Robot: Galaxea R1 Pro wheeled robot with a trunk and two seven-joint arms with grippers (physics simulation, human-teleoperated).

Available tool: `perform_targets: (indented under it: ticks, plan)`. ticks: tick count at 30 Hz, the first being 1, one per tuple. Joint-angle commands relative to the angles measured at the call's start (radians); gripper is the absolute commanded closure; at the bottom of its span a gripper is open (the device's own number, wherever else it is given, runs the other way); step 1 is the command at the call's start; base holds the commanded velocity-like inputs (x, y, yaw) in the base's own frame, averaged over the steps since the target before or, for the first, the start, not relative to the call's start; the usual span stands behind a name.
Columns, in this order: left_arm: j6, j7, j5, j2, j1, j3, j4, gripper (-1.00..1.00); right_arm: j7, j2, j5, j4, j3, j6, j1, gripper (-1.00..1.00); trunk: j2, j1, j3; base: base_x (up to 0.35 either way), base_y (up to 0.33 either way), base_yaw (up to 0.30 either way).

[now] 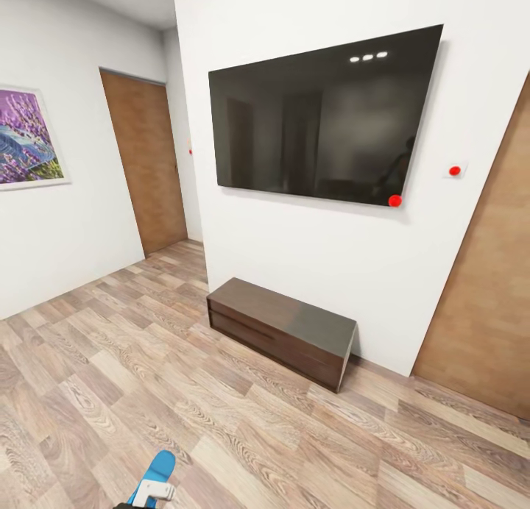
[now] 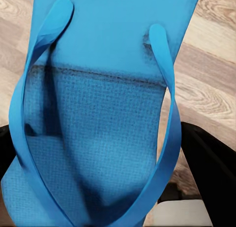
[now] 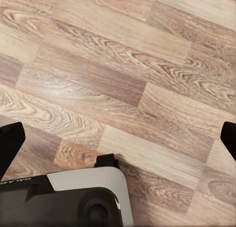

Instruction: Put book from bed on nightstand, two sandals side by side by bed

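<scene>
One bright blue sandal (image 2: 98, 113) sits clamped between my left fingers (image 2: 209, 163), its two straps arching over a textured footbed. From the head, it pokes up over the plank floor (image 1: 110, 362). My right fingers (image 3: 10, 143) are spread wide, empty, above bare boards.

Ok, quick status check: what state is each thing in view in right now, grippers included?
sandal: held in the left gripper, off the floor, straps facing the wrist camera
left gripper: shut on the sandal
right gripper: open, empty, over bare wood floor
TV: off, screen dark
left door: closed
bench: drawers shut
</scene>
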Motion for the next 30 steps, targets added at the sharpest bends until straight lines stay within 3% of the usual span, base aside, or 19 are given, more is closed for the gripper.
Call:
perform_targets:
  ticks: [1, 14, 19, 22, 30]
  plan:
    - [0.004, 0.003, 0.003, 0.0, -0.001, -0.008, 0.0, 1.0, 0.008, 0.0, -0.003, 0.007, -0.006, -0.003, -0.001, -1.0, 0.006, -0.004, 0.001, 0.0, 0.0, 0.0]
    - [0.004, -0.009, 0.005, 0.002, 0.004, -0.008, 0.001, 1.0, 0.008, -0.001, -0.002, 0.016, -0.007, -0.003, -0.001, -1.0, 0.097, -0.053, 0.042, 0.0, 0.0, 0.0]
    - [-0.042, -0.012, 0.015, 0.005, 0.077, -0.008, -0.005, 1.0, 0.007, -0.002, -0.001, 0.065, -0.01, -0.005, -0.001, -1.0, 0.132, -0.073, 0.058, 0.0, 0.0, 0.0]
    - [-0.071, -0.011, 0.015, 0.005, 0.091, -0.009, -0.005, 1.0, 0.007, -0.002, -0.001, 0.077, -0.009, -0.006, -0.001, -1.0, 0.153, -0.084, 0.067, 0.0, 0.0, 0.0]
    - [-0.101, -0.011, 0.015, 0.003, 0.109, -0.01, -0.003, 1.0, 0.007, -0.001, 0.0, 0.093, -0.01, -0.006, -0.001, -1.0, 0.153, -0.084, 0.067, 0.0, 0.0, 0.0]
